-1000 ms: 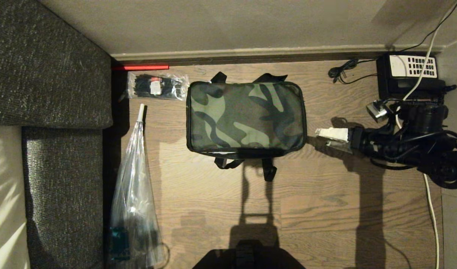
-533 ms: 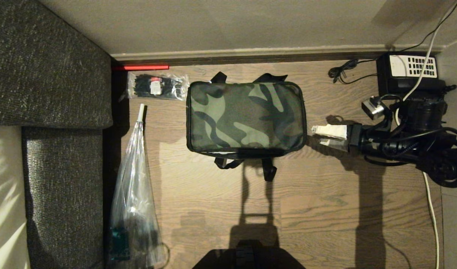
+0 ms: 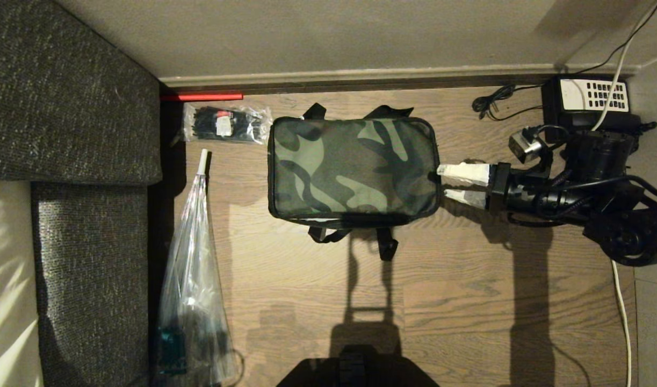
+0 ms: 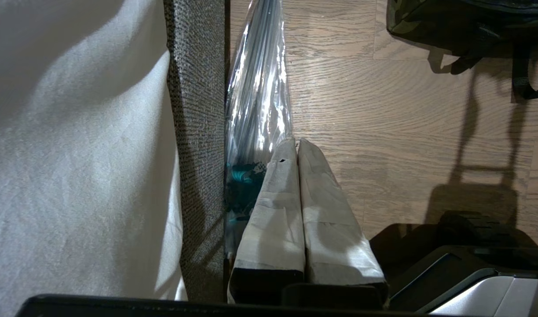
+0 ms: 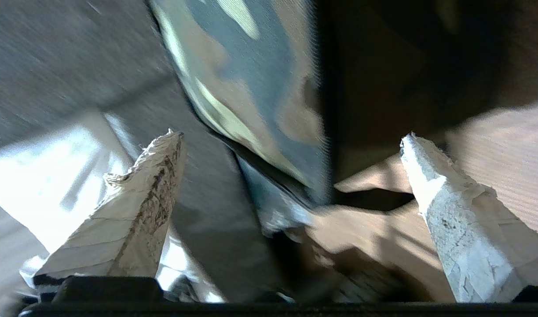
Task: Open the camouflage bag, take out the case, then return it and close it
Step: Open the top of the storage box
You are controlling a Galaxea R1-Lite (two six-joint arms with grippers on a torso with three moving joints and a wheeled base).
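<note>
Moving in from the right side of the floor, the right gripper [image 3: 450, 184] is now arriving at the short right end of the camouflage bag [image 3: 352, 167]; a second ago it was standing well apart from that end, with bare floor [image 3: 468, 301] between them. Its two white-wrapped fingers [image 3: 465, 173] are standing wide apart and are holding nothing. One tip is reaching the lid corner, the other is lying lower, just beside the black side wall. In the right wrist view the camouflage lid edge [image 5: 260, 110] is sitting between the two fingers [image 5: 449, 198], so the bag's end is inside the open span.

Nearest to the robot, the left gripper [image 4: 297, 145] is hanging parked by the sofa [image 4: 198, 132], its fingers pressed together and empty, with a clear wrapped bundle [image 4: 258, 88] just beyond the tips.

Beyond the right fingers, the bag is lying flat on the floor and is already unzipped, its lid only resting shut and its black straps [image 3: 384, 244] spread out on the near side. The case is not showing anywhere; I judge that it is inside the closed bag. Further behind the fingers, a black telephone [image 3: 589, 105] is sitting by the wall, and on the far side of the bag a packet of black ties [image 3: 226, 123] is lying untouched.

This means the opening step is only beginning: the fingers probably need to grip the lid's edge at this end and lift it. Where the zipper pull is, I cannot make out.
</note>
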